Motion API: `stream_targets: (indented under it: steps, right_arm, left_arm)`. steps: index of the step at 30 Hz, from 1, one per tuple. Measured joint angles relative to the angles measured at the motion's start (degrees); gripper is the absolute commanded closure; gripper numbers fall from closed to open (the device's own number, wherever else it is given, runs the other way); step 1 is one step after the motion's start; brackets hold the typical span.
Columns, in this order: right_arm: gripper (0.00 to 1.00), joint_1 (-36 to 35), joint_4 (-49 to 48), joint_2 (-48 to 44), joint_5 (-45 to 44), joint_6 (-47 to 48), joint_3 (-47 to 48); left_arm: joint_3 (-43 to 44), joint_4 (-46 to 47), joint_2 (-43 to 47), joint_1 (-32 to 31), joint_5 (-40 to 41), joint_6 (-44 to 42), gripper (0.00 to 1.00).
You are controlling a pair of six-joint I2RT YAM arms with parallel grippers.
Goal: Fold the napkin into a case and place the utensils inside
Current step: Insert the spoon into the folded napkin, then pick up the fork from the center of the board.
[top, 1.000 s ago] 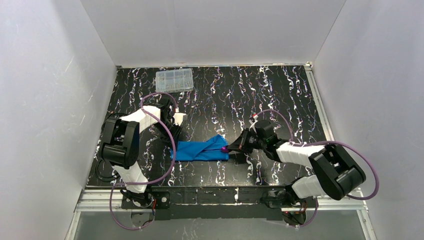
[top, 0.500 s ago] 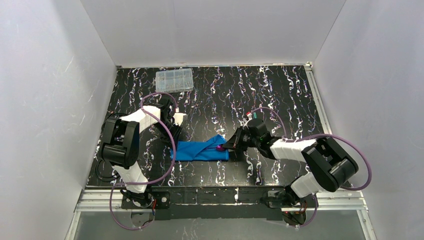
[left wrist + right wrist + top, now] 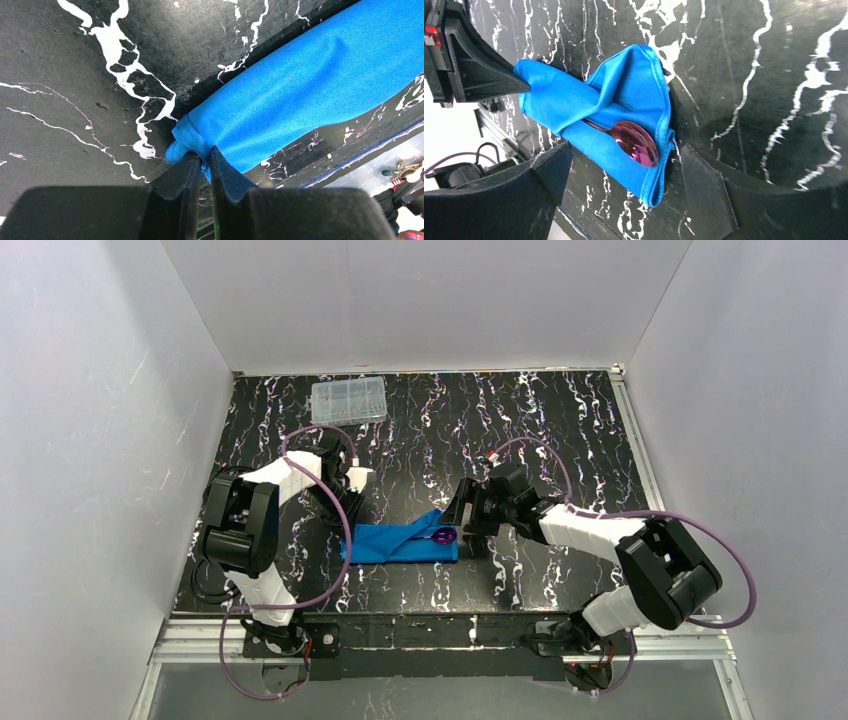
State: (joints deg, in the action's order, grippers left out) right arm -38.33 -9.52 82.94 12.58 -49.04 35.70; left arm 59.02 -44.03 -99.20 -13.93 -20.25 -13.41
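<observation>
This is a robotics lab cell, not a lived-in room. Plain white panels (image 3: 430,300) box in a black, white-veined table (image 3: 580,410) on three sides. Two robot arms, the left arm (image 3: 245,525) and the right arm (image 3: 600,532), are bolted side by side to a bare aluminium rail frame (image 3: 195,640) at the near edge. Exposed purple cables (image 3: 349,515) loop off them. On the table lie a folded blue napkin (image 3: 395,543) and a clear compartment box (image 3: 348,400).

left tool (image 3: 205,159): pinched closed, angled down | right tool (image 3: 624,150): spread wide, angled down
</observation>
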Motion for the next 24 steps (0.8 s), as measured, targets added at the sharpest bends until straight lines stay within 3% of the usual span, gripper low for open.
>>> stream_targets:
  steps: [8,14,23,24]
  right_arm:
    - [0.09,5.77,20.46,-7.3,-2.58,6.51,5.42]
    - [0.08,18.71,33.68,-14.84,-4.02,8.59,5.27]
    - [0.09,28.39,36.83,-14.21,0.0,8.83,-1.25]
    - [0.09,28.74,36.63,-14.1,0.39,8.74,-1.77]
  left_arm:
    - [0.55,-1.16,0.02,0.0,0.11,-0.07,0.87]
    - [0.79,-1.46,0.02,0.0,0.11,-0.07,0.84]
    - [0.79,-1.46,0.15,0.0,0.5,0.09,0.54]
    - [0.79,-1.49,0.26,0.02,0.61,0.15,0.37]
